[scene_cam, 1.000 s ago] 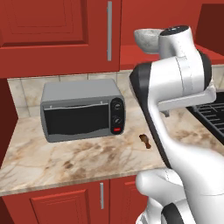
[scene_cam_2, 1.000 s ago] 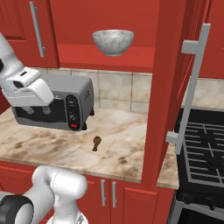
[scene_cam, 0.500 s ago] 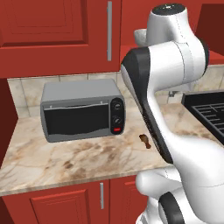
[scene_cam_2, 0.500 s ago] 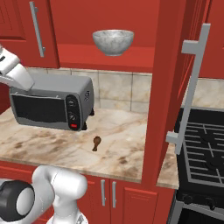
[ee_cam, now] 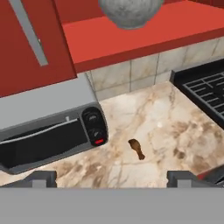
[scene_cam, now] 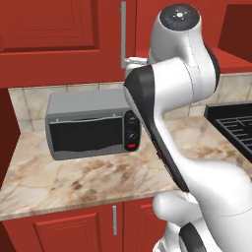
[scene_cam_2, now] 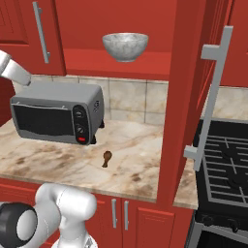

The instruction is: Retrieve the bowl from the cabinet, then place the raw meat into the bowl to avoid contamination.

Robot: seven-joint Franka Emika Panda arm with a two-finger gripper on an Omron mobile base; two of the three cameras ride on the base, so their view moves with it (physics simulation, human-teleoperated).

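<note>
High on the open cabinet (scene_cam_2: 193,97) shelf sits the bowl (scene_cam_2: 125,46), so the wide-open, empty tool (ee_cam: 111,177) should rise level with its rim, clearing the toaster oven (scene_cam_2: 55,112), while the raw meat (scene_cam_2: 106,158) waits on the counter (scene_cam_2: 140,167) beside the stove (scene_cam_2: 224,167).

Cabinet door (scene_cam_2: 191,97) swung open on the right, toaster oven (scene_cam_2: 55,115) hogs the counter's (scene_cam_2: 140,167) left end; bare marble between, drumstick (scene_cam_2: 106,158) aside.
</note>
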